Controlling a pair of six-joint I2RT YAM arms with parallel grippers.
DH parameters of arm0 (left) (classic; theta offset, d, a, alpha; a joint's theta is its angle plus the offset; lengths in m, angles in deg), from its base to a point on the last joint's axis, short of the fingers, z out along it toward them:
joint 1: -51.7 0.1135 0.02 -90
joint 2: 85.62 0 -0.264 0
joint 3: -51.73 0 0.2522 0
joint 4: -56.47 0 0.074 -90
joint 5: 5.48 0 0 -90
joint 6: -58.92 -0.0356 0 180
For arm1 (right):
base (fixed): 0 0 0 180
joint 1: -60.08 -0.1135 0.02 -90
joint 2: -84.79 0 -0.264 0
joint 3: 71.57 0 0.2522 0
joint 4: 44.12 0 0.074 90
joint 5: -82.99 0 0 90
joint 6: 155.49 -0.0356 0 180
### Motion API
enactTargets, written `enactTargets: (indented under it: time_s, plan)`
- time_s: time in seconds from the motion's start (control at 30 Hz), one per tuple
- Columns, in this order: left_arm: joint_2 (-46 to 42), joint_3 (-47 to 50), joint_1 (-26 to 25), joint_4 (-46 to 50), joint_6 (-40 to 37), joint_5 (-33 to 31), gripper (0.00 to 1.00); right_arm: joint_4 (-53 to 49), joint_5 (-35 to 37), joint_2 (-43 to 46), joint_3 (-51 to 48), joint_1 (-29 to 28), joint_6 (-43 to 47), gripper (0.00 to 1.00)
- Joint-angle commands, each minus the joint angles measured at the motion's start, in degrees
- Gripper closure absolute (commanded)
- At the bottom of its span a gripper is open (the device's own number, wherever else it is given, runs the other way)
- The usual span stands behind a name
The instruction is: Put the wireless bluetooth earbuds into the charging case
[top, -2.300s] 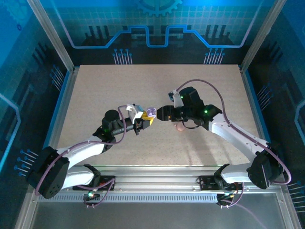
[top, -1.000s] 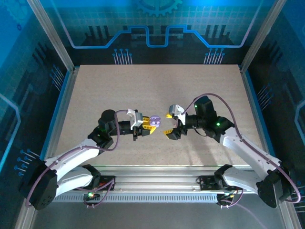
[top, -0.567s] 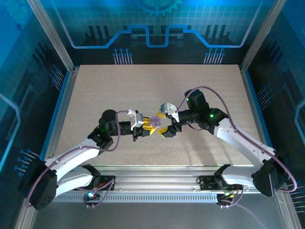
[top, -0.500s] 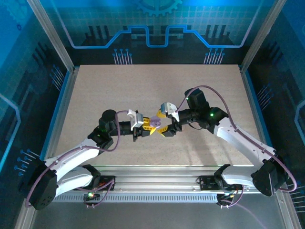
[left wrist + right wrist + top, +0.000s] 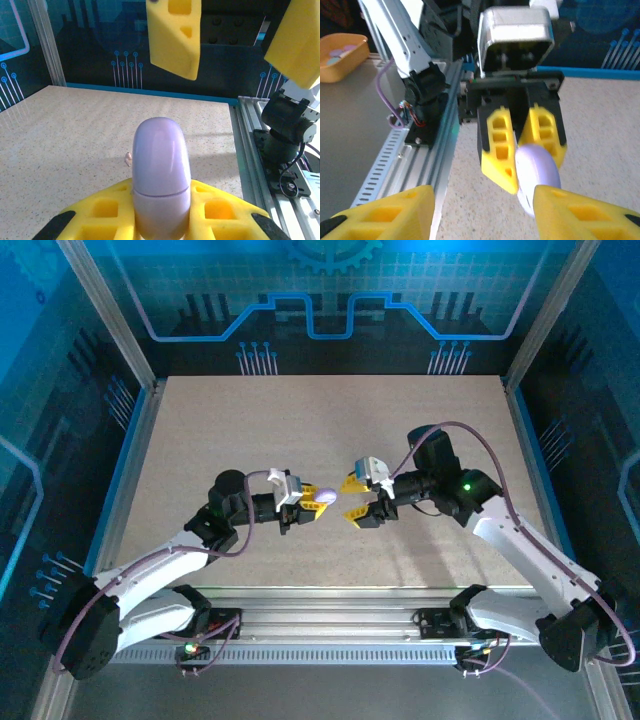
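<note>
Left wrist: charging case (image 5: 161, 165) upright within the left tool (image 5: 161, 217).

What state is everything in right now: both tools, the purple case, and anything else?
left tool: shut on the charging case.
charging case: lid closed, held in the air, sticking out past the left tool's fingers.
right tool: open, empty, facing the case without touching it.
small pinkish piece: lying loose on the table; too small to identify.
</note>
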Motion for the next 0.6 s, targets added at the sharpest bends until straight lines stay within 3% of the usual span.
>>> enactTargets:
  time_s: [0.0,0.43,0.57]
  plan:
    - [0.45,-1.38,-0.31,-1.94,1.48,0.66,0.81,3.98,4.11,1.67,-2.7,1.05,-4.52,0.44]
    - [1.57,-1.37,-0.3,-3.97,3.41,3.46,0.81,0.18,5.21,-5.0,2.65,-2.69,-0.46,0.5]
    - [1.51,-1.59,-0.29,-4.1,3.76,3.42,0.81,-0.58,5.47,-6.16,3.08,-4.7,0.42,0.56]
